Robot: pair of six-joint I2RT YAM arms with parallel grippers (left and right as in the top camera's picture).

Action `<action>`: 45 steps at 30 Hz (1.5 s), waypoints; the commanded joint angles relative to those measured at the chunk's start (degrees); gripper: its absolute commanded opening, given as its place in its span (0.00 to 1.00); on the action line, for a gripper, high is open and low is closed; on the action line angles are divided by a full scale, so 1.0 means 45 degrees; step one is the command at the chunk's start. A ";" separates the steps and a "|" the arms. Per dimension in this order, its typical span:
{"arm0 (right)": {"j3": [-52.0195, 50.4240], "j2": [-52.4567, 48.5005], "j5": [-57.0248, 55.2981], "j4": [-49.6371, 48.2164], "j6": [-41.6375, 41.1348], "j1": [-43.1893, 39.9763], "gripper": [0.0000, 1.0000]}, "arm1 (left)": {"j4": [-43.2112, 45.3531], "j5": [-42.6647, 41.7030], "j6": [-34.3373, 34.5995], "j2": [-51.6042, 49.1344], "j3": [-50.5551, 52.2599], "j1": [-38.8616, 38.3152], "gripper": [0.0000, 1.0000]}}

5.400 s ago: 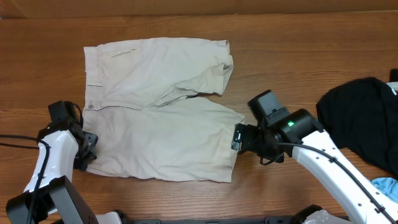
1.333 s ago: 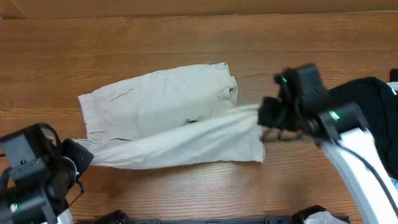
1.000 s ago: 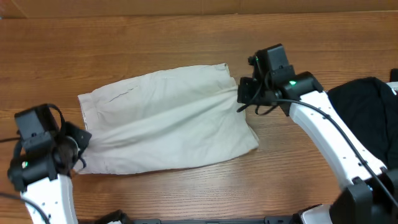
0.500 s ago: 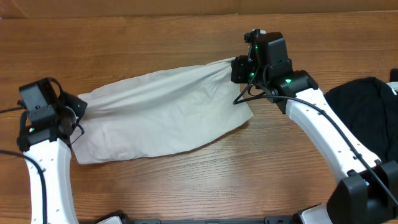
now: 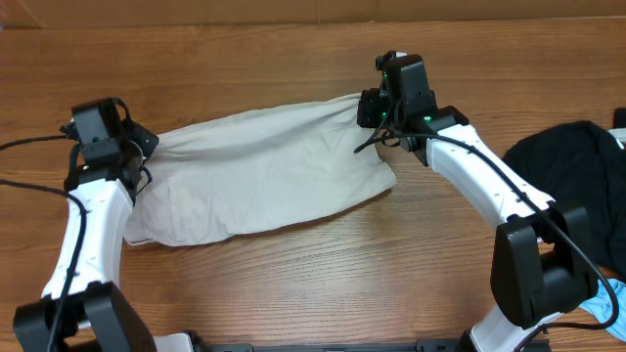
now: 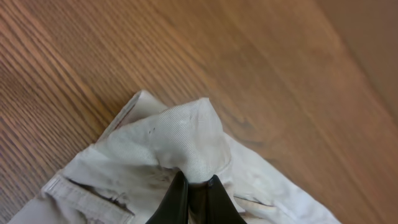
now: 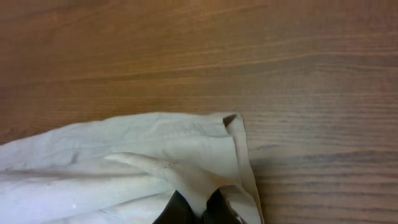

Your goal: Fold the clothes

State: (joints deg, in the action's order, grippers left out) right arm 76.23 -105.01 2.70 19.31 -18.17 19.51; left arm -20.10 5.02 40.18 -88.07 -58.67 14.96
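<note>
– Since half a second back, what has shifted?
– The left arm has carried its pinched edge a little further toward the far side of the counter (image 5: 293, 284). The left fingers (image 5: 147, 145) moved the most, up level with the top edge of the khaki shorts (image 5: 264, 171); the right fingers (image 5: 366, 106) barely crept left.

– Where do the shorts lie now?
– In the middle of the counter, folded over lengthwise into one long band running left to right. The far edge is lifted and stretched between the two arms, while the near fold rests on the wood.

– And the fingers themselves?
– Closed on cloth, both pairs. From the left wrist the dark fingers (image 6: 193, 199) pinch a puckered bunch of the shorts (image 6: 186, 143), with a seamed hem edge lying beside it. From the right wrist the fingers (image 7: 196, 208) are clamped on a ridge of the shorts (image 7: 124, 180) just by a corner of the fabric.

– Anything else on the counter?
– A black garment (image 5: 577, 181) is heaped at the right edge, well apart from the shorts, and a small light blue cloth (image 5: 606, 298) peeks in at the bottom right corner
</note>
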 commanded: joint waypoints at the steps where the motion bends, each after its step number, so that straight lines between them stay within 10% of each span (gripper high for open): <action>1: 0.0340 -0.0121 -0.0345 -0.0500 0.0044 -0.0136 0.08 | 0.0092 0.0981 0.0029 -0.0602 0.0015 -0.0019 0.04; 5: 0.0340 -0.0330 -0.0345 -0.1239 0.0053 -0.0136 0.53 | 0.0107 0.1715 0.0029 -0.1001 0.0015 0.0005 0.17; 9: 0.0340 -0.0534 -0.0355 -0.2059 0.0053 -0.0136 1.00 | 0.0316 0.2093 0.0019 -0.1044 0.0015 0.0005 0.91; 20: 0.0636 -0.0525 -0.0418 0.0219 0.0767 -0.0136 1.00 | -0.2550 0.1103 -0.2259 -0.0219 -0.2118 0.0005 1.00; 26: 0.1316 -0.0525 0.0189 0.2259 0.1166 0.0102 0.70 | -0.7140 -0.0257 -0.3225 0.0364 -0.4639 0.0000 1.00; 29: 0.1234 -0.0554 0.0228 0.2210 0.1647 0.0384 0.41 | -0.7936 -0.1039 -0.3230 0.0374 -0.4809 0.0000 0.89; 32: 0.1156 -0.0627 0.0223 0.1821 0.1739 0.0607 0.19 | -0.8038 -0.1914 -0.3225 0.0248 -0.4347 -0.0092 0.34; 34: 0.1156 -0.0913 0.0233 0.1423 0.1734 0.0767 0.08 | -0.7912 -0.2118 -0.3220 0.0058 -0.3798 -0.0311 0.15; 45: 0.1156 -0.2433 0.1690 0.0670 0.2030 0.1112 0.04 | -0.3633 -0.2118 -0.3220 -0.1603 -0.1758 -0.1792 0.04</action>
State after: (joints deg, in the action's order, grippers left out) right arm 80.42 -115.87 8.25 23.20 -10.17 23.64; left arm -40.97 -3.79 26.48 -92.40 -67.26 8.51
